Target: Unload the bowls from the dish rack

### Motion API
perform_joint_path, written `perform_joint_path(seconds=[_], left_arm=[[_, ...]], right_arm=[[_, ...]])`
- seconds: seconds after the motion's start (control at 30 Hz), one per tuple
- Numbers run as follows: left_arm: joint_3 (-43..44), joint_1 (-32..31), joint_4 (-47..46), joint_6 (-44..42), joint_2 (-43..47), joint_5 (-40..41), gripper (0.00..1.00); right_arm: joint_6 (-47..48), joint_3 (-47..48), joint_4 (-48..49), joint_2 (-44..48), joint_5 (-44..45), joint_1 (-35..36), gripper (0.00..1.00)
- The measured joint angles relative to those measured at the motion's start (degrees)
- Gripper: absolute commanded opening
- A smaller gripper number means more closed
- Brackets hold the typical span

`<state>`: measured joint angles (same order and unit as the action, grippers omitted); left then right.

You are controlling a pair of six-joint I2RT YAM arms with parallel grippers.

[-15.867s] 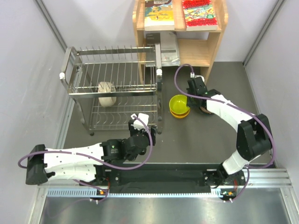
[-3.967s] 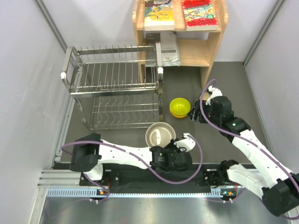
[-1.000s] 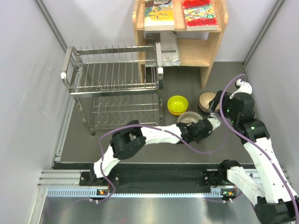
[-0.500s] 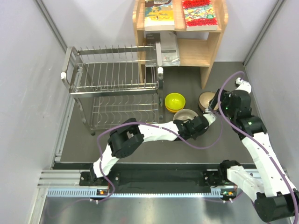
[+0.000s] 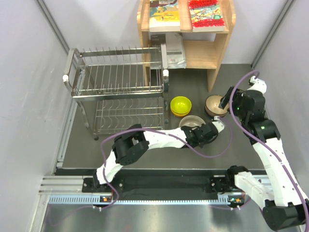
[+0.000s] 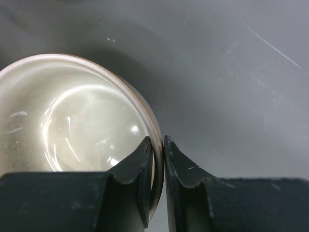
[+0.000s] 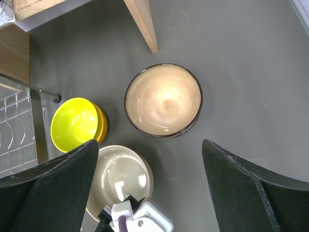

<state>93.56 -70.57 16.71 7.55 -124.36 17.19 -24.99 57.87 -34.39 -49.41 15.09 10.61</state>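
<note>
We see a yellow-green bowl (image 7: 76,123) nested in an orange bowl (image 7: 102,128); left gripper (image 6: 157,140) pinches rim of glossy cream bowl (image 6: 72,125); right gripper (image 7: 149,144) spread.

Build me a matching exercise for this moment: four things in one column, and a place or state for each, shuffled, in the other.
Things:
1. cream bowl
2. yellow-green bowl
3. brown bowl
4. dish rack

Places or states:
A. holds no bowls
B. rim pinched in the left claw
C. nested in the orange bowl
D. standing alone beneath the open right claw

Pairs: 1-B, 2-C, 3-D, 4-A
</note>
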Motion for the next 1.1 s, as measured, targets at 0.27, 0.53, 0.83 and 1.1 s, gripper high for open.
perform_joint_path(seconds=[0.27,0.53,0.83,1.1], left_arm=[[0.96,-0.87,2.25,-0.66,-1.22,-0.07,0.48],[1.05,-0.96,1.29,-1.7,-1.81,0.26,0.59],[4.07,-1.22,-2.49,-4.11,0.46,-3.63,0.78],[-5.29,-2.03,-8.02,-2.19,21.03,-7.28,0.79]], right_arm=[[0.39,0.0,0.02,-0.11,0.02,-0.39,0.88],[0.5,0.0,0.04,-0.11,-0.28,-1.01,0.89],[0.46,-0.11,-0.02,0.24,-0.85,-2.97,0.89],[0.28,-0.11,-0.15,0.68,-2.69,-3.69,0.89]])
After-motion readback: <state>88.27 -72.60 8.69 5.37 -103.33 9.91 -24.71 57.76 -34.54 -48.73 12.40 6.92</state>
